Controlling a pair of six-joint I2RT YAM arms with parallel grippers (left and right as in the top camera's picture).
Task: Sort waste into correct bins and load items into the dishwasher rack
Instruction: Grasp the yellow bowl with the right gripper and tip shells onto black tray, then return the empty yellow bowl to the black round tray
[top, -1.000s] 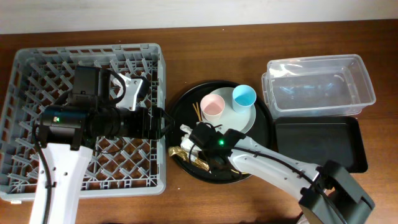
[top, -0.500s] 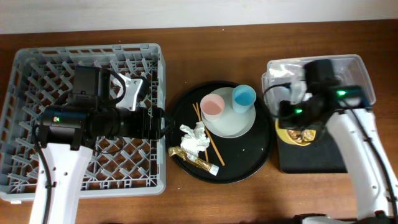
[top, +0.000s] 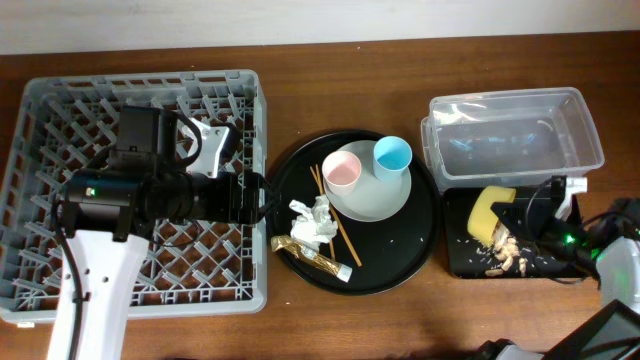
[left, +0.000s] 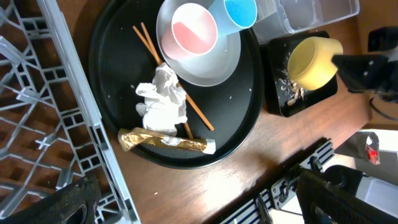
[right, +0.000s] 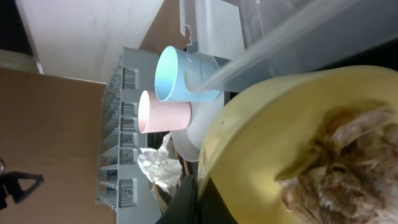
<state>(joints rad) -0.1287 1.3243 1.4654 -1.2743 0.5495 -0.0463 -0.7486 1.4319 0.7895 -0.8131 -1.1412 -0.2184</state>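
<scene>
My right gripper (top: 527, 214) is shut on the rim of the yellow bowl (top: 490, 211), which is tipped on its side over the shallow black tray (top: 555, 205). Tan food scraps (top: 505, 251) lie spilled on that tray. In the right wrist view my fingers (right: 202, 196) pinch the bowl (right: 273, 149), with scraps (right: 354, 162) still inside. The pink cup (top: 341, 170), blue cup (top: 392, 155) and pale plate (top: 385, 195) sit on the round black tray, with the chopsticks (top: 343, 237), tissue (top: 312, 222) and foil wrapper (top: 312, 256). My left gripper (top: 262, 197) is open and empty at the rack's right edge.
The grey dishwasher rack (top: 60, 120) fills the left side. The clear tub (top: 515, 135) stands behind the black tray. The large round black tray (top: 400, 255) is in the middle. The table's front edge is close below in the left wrist view (left: 292, 180).
My right arm carried the yellow bowl from the round tray over to the shallow black tray and tipped it; scraps now lie on that tray. The left arm has not moved.
</scene>
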